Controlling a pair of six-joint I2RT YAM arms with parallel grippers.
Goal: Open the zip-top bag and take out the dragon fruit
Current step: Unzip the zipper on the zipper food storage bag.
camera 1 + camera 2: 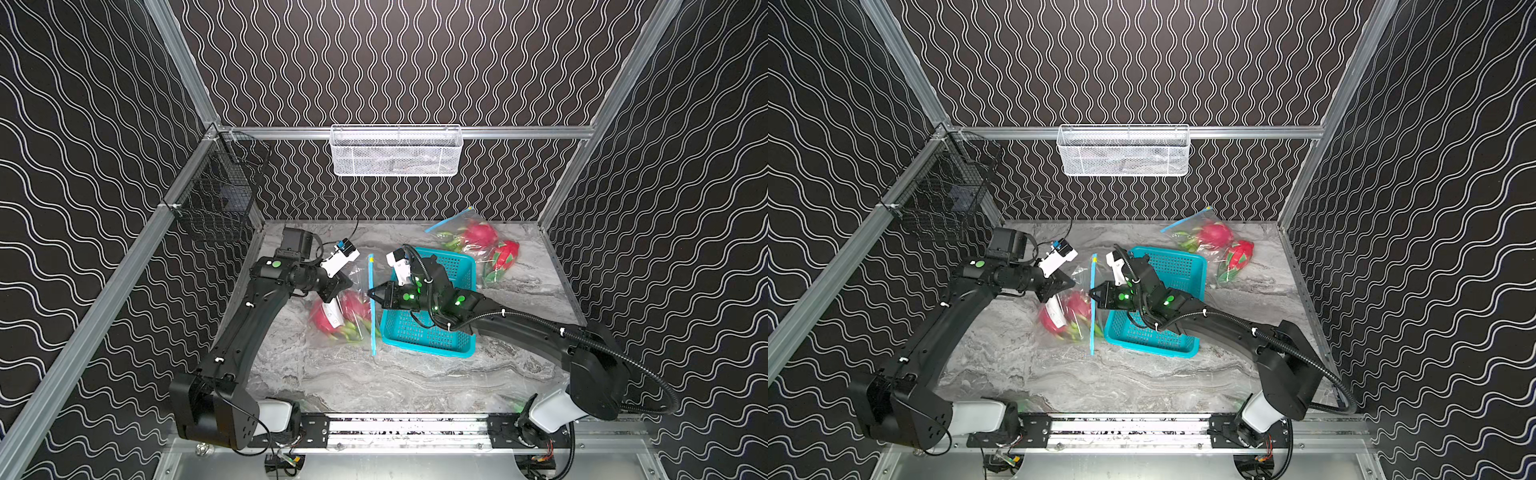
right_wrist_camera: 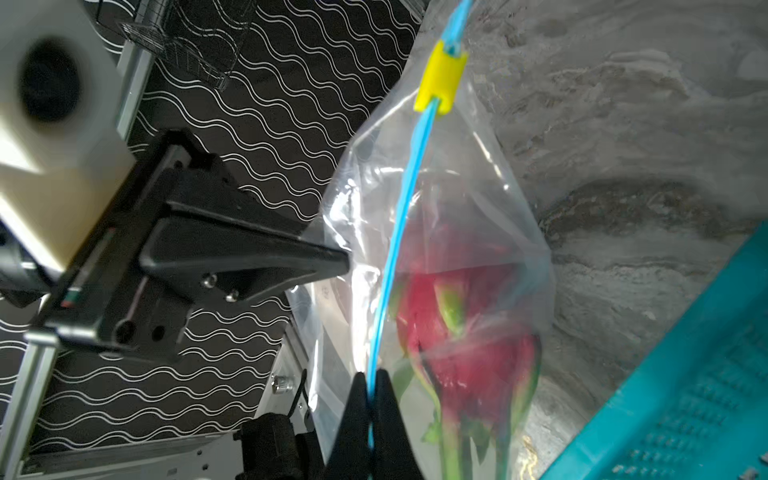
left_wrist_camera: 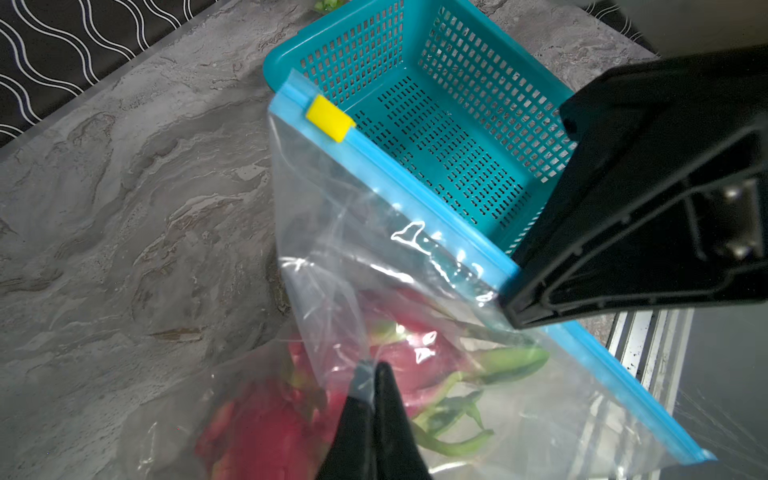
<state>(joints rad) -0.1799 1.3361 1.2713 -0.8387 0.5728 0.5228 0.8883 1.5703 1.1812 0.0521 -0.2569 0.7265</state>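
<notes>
The left gripper (image 3: 371, 371) is clamped on the bag's (image 3: 332, 216) clear film; the right gripper (image 2: 371, 376) pinches its blue zip (image 2: 405, 216). The dragon fruit (image 2: 453, 332) lies inside, just left of the basket (image 1: 428, 351).

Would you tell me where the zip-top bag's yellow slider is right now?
In both top views the yellow slider sits at the far end of the blue zip strip, beside the far left corner of the teal basket, beyond the right gripper.

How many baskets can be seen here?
3: a teal plastic basket on the table, a white mesh basket on the back rail, a black wire basket on the left rail.
</notes>
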